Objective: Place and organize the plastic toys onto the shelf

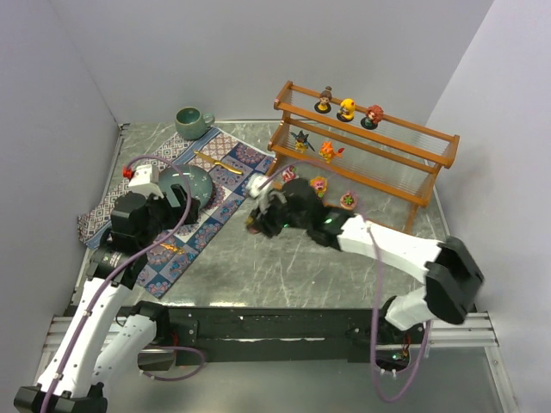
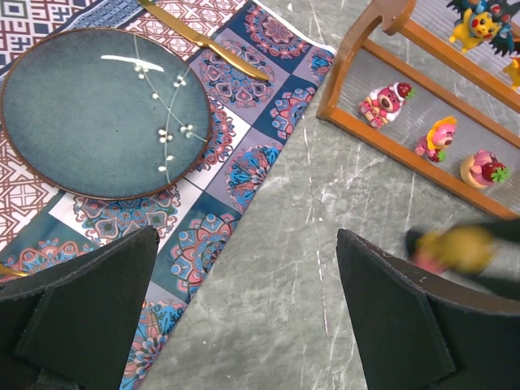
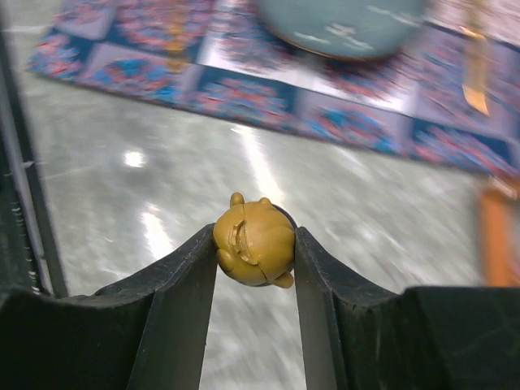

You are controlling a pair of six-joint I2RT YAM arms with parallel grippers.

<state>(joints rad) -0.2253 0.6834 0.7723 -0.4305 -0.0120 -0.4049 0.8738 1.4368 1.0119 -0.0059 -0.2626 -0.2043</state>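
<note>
Your right gripper (image 3: 255, 231) is closed partway on a yellow-brown figurine (image 3: 253, 244), pinched across its body between the two fingers. It hangs above the bare surface (image 1: 284, 267), just in front of the left end of the shelf (image 1: 451, 146). This looks like the last toy to be placed: the top tier carries three, the bottom tier has three pink toys (image 1: 319, 183), and the middle tier has only the dark spiky figure (image 1: 300, 139) and the orange figure (image 1: 328, 151).

The open stretch of the middle tier to the right of the orange figure is probably your best target. Raise the figurine above that tier's front rail before moving in, so your fingers pass over the pink toys without touching them. I cannot tell which way its base faces, so check this before you lower it. Set it down flat, then open only a little.

Your left gripper (image 2: 244, 276) is spread wide and holds nothing. It sits over the edge of the patterned mat (image 2: 244, 162), beside the plate (image 2: 49, 106) and well clear of the shelf, so leave it there.
</note>
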